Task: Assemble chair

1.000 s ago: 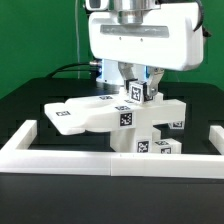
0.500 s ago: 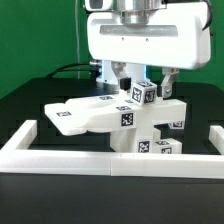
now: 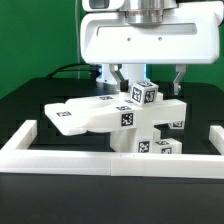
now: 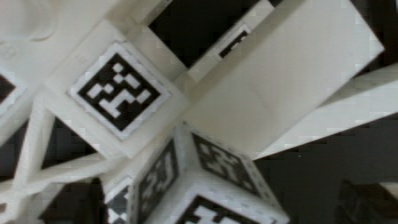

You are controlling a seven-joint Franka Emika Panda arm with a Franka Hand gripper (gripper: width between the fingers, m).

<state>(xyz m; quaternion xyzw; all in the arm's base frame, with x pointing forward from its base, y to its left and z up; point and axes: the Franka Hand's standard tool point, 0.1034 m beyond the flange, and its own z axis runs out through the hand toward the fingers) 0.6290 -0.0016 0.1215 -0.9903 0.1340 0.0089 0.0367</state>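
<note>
Table (image 3: 25, 105) first: on its black top, behind the long white border wall (image 3: 110, 162), your chair (image 3: 135, 128) stands as a partly built white stack, with its flat slab (image 3: 72, 115) reaching toward the exterior view's left. A small tagged block (image 3: 144, 95) sits on top of the stack and looks seated rather than carried. Your gripper (image 3: 148, 82) hangs directly over it, jaws spread wide, one finger on each side of the block and apparently clear of it, gripping nothing. I judge the placing of that block to be not yet complete. Next you need to turn the open gripper around the block, then close on it again to keep screwing it in; no other part shows loose here.
</note>
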